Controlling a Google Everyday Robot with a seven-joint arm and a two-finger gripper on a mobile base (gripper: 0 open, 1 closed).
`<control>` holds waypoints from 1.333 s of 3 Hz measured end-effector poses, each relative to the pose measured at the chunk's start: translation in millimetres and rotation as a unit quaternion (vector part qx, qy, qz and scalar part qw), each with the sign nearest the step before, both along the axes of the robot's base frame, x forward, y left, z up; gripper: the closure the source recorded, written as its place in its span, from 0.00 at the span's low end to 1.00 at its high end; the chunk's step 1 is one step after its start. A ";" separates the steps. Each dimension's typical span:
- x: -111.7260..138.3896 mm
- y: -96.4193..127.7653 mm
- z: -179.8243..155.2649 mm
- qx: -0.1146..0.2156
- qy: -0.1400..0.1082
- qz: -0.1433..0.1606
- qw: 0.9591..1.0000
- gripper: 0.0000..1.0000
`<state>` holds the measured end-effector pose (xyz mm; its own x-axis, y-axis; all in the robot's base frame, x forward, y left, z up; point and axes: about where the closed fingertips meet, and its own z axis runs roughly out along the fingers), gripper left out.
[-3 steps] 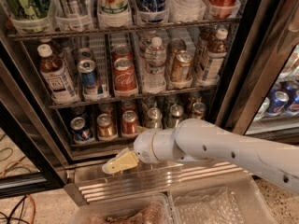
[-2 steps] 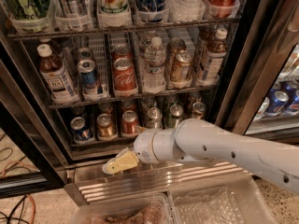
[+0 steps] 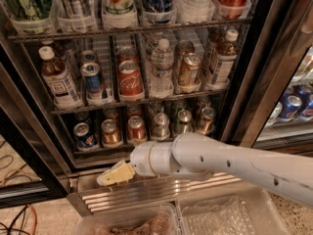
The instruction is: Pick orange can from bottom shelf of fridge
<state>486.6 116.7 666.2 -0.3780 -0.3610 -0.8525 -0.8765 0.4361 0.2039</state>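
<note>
Amber-gold, the orange can (image 3: 111,132) stands at the front of its divider lane, which keeps it upright, on the bottom shelf (image 3: 122,146) between a blue can (image 3: 84,136) and a red can (image 3: 136,129). The end effector (image 3: 115,174) hangs just below, before the fridge (image 3: 274,82) base, likely lining up; apart or together, I cannot tell.

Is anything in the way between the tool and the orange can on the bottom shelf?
Nothing visible blocks it. The orange can stands at the front of the bottom shelf. The tool hangs lower, by the ribbed base panel. The blue can and red can stand beside, not in front.
</note>
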 end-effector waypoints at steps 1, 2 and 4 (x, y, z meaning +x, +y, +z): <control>6.6 27.1 -31.9 0.017 0.007 -0.014 1.000 0.00; 5.8 44.5 -53.8 0.023 -0.021 -0.036 0.999 0.00; -34.2 95.5 -64.8 0.023 -0.079 -0.054 0.995 0.00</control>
<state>452.3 212.2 601.4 -0.2725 -0.2845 -0.9191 -0.8477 0.5228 0.0895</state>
